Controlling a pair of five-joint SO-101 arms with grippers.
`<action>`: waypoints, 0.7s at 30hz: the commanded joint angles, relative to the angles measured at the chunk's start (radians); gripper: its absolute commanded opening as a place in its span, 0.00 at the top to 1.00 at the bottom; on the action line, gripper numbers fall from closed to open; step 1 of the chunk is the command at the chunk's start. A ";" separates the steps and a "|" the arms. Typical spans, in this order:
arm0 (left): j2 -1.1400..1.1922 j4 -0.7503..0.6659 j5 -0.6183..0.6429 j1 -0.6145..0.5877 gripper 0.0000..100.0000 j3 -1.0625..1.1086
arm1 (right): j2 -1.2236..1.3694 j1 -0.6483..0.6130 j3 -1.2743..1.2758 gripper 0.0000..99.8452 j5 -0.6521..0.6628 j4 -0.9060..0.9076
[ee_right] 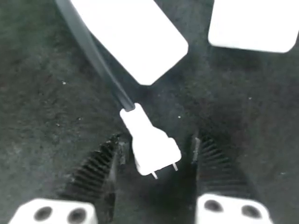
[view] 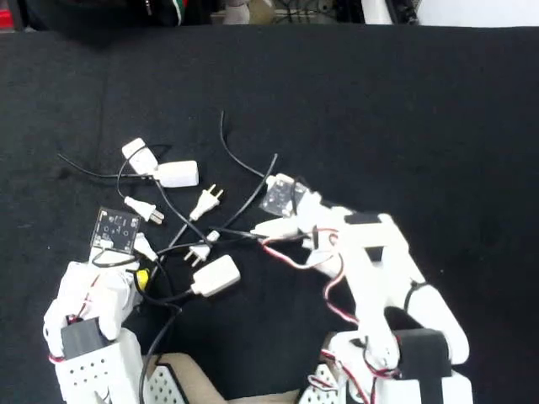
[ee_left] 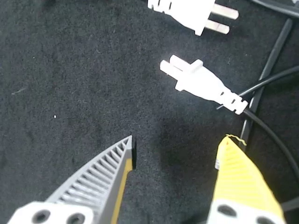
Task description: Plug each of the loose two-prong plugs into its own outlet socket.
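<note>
1. The right gripper [ee_right: 156, 140] hangs low over the black cloth-covered bench [ee_right: 42, 93]. Its dark ribbed fingers [ee_right: 93, 172] are apart, one on each side of a small white moulded two-prong plug [ee_right: 148, 144]. The plug lies flat with its prongs pointing back toward the wrist, and a gap shows on both sides, so nothing is clamped.
2. Its thin black cord [ee_right: 100, 65] runs off past a white rectangular outlet block [ee_right: 131, 37].
3. The left gripper [ee_left: 179, 140] has its grey and yellow fingers [ee_left: 238, 172] spread over bare cloth. A second white flat-bladed plug [ee_left: 201, 84] lies just ahead, untouched.
4. The plugs look light, hard and smooth, so they are likely to swivel or slip in a pinch, and the springy cord may tug them askew.
5. The best hold is probably across the body's broad flat sides, behind the prongs, never on the prongs or cord.
6. The outlet block also looks light and may slide when pushed, so it probably needs bracing.
</note>
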 commanded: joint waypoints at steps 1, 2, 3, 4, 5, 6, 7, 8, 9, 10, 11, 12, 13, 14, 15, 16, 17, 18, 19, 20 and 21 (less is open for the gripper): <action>-0.003 0.006 -0.028 0.015 0.71 0.005 | -0.012 0.029 -0.105 0.97 0.008 0.046; -0.003 0.006 -0.028 0.015 0.71 0.005 | -0.015 0.029 -0.117 0.98 0.006 0.066; -0.003 0.006 -0.028 0.015 0.71 0.005 | -0.025 0.029 -0.124 0.97 0.005 0.089; -0.003 0.006 -0.028 0.015 0.71 0.005 | -0.042 0.029 -0.130 0.96 0.005 0.117; -0.003 0.006 -0.028 0.015 0.71 0.005 | -0.067 0.028 -0.133 0.96 0.005 0.147; -0.003 0.006 -0.029 0.015 0.71 0.005 | -0.097 0.028 -0.137 0.96 0.003 0.187; -0.003 0.006 -0.029 0.015 0.71 0.005 | -0.133 0.021 -0.143 0.96 0.003 0.236; -0.003 0.006 -0.029 0.015 0.71 0.005 | -0.171 0.009 -0.150 0.96 0.003 0.293; -0.003 0.006 -0.029 0.015 0.71 0.005 | -0.211 -0.005 -0.151 0.96 0.003 0.348; -0.003 0.006 -0.029 0.015 0.71 0.005 | -0.246 -0.026 -0.154 0.96 0.005 0.404; -0.003 0.006 -0.029 0.015 0.71 0.005 | -0.278 -0.055 -0.156 0.96 0.006 0.451; -0.003 0.006 -0.029 0.015 0.71 0.005 | -0.298 -0.089 -0.150 0.96 0.009 0.486; -0.003 0.006 -0.029 0.015 0.71 0.005 | -0.303 -0.117 -0.150 0.96 0.006 0.508; -0.003 0.008 -0.029 0.015 0.71 0.005 | -0.298 -0.138 -0.150 0.96 0.006 0.516; -0.003 0.008 -0.029 0.015 0.71 0.005 | -0.283 -0.146 -0.150 0.95 0.006 0.517; -0.003 0.008 -0.029 0.015 0.71 0.005 | -0.257 -0.152 -0.151 0.95 0.008 0.517; -0.003 0.008 -0.029 0.015 0.71 0.005 | -0.220 -0.152 -0.156 0.95 0.008 0.511; -0.003 0.008 -0.029 0.015 0.71 0.005 | -0.182 -0.152 -0.157 0.95 0.006 0.488; -0.003 0.008 -0.029 0.015 0.71 0.005 | -0.139 -0.149 -0.157 0.93 0.005 0.457; -0.003 0.008 -0.029 0.015 0.71 0.005 | -0.102 -0.146 -0.157 0.89 0.005 0.428; -0.003 0.008 -0.029 0.015 0.71 0.005 | -0.070 -0.146 -0.157 0.85 0.005 0.408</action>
